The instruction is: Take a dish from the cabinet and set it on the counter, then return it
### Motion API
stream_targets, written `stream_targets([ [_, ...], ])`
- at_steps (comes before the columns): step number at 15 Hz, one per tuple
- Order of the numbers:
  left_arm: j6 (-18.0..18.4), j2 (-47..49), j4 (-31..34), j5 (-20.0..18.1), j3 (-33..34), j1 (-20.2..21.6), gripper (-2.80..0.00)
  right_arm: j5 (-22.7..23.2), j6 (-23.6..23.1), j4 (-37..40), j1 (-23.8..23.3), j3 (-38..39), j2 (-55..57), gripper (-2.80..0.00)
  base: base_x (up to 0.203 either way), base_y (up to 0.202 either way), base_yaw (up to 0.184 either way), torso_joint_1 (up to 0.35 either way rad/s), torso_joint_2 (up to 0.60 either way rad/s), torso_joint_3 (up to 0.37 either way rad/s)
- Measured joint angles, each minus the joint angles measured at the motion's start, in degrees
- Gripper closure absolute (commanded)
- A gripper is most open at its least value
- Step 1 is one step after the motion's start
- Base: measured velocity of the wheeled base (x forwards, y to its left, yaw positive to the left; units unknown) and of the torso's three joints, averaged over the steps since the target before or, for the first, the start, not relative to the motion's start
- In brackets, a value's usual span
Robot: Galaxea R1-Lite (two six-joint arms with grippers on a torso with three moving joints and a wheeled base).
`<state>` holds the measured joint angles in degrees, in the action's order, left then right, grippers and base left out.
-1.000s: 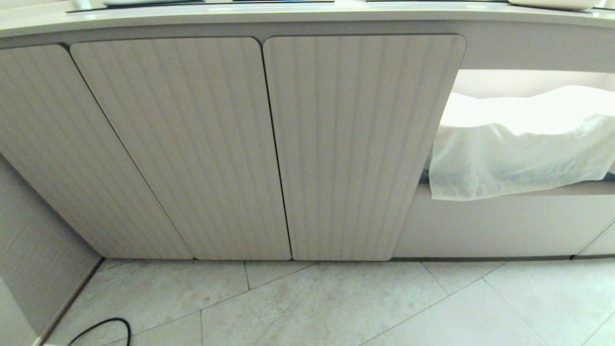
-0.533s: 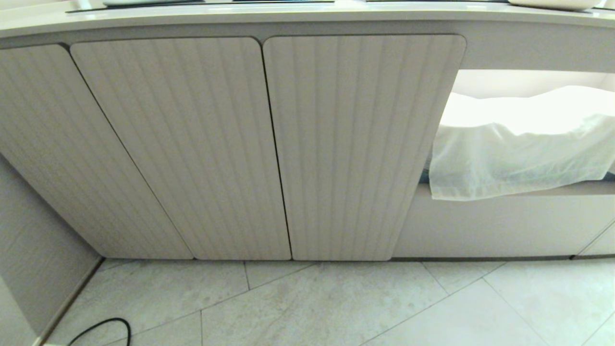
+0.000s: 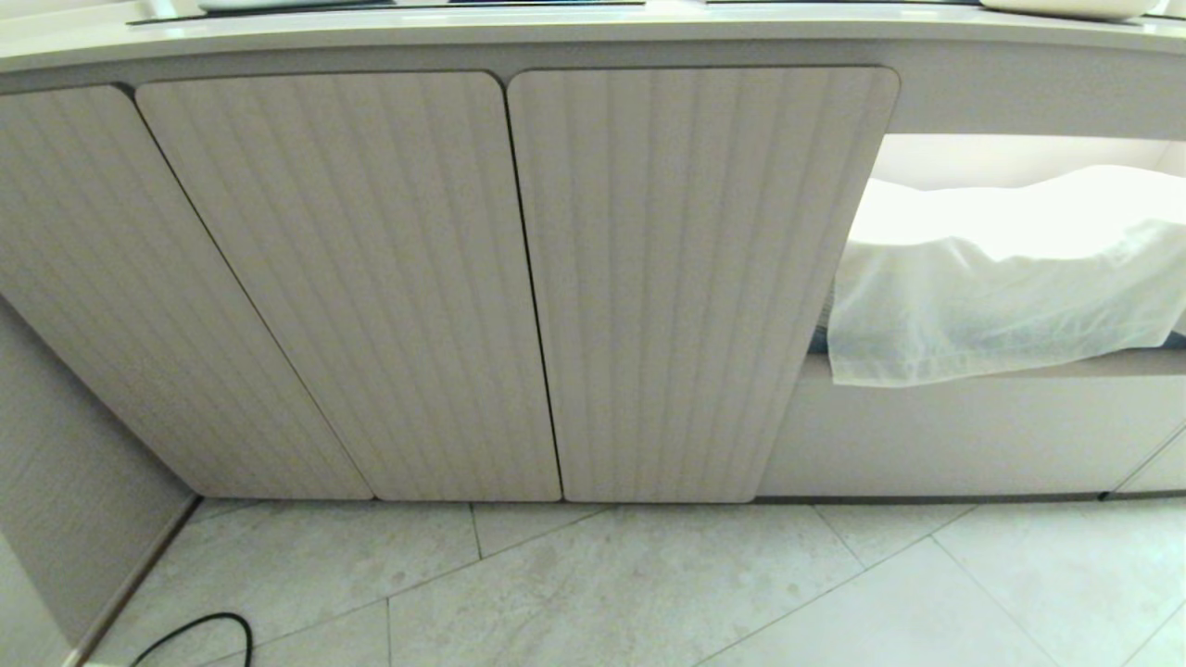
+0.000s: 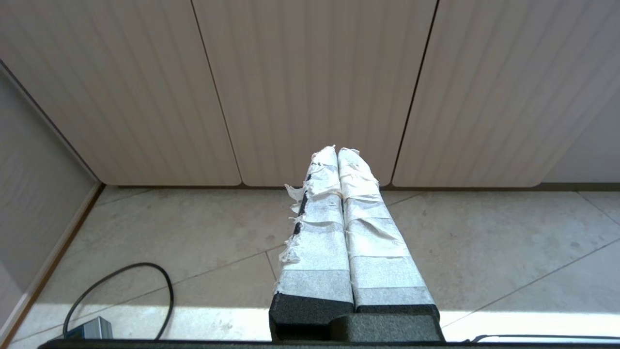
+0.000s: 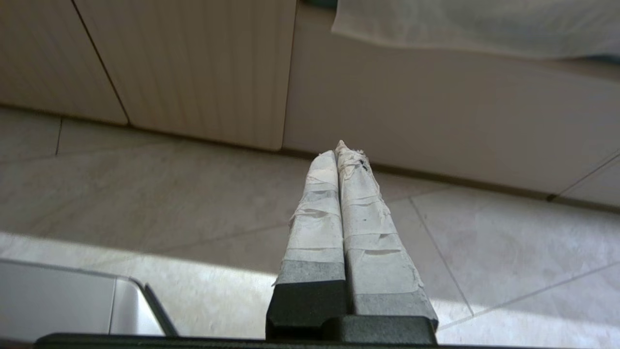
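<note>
Nearest lies the pale tiled floor (image 3: 649,593), with a black cable (image 3: 199,630) looping at the near left. Low over those tiles, the left pincer (image 4: 337,150) and the right pincer (image 5: 339,148) each have their taped fingers pressed together, holding nothing. Beyond them stands the cabinet (image 3: 519,278), its ribbed doors all closed. To its right, a white cloth (image 3: 1001,278) drapes from an open shelf. Farthest, the desk (image 3: 556,28) edge carries something white (image 3: 1066,7) at far right, possibly the dish.
</note>
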<state>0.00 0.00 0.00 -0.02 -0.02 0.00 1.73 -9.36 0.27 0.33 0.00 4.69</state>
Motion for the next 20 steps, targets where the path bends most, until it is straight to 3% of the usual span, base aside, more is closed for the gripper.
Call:
stream_targets([
  [20, 0.0, 0.0, 0.0, 0.0, 0.0, 0.0, 0.00, 0.0, 0.0, 0.0, -0.1, 0.0, -4.7, 0.00, 0.000, 0.000, 0.000, 0.000, 0.00, 0.000],
])
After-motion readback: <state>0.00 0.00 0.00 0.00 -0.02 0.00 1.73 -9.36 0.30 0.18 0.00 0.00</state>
